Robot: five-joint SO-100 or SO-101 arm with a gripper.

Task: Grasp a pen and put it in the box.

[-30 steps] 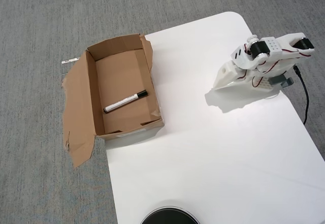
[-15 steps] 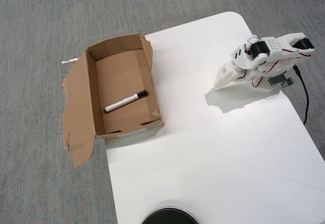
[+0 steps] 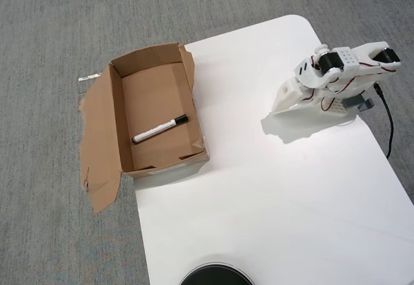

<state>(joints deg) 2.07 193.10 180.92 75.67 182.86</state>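
Pen (image 3: 160,129) lies flat inside box (image 3: 117,120); gripper (image 3: 279,107) folded well right of box, jaws' state unclear

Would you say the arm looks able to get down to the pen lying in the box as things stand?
Probably yes: the pen lies uncovered on the floor of the open box, with bare table between it and the folded arm.
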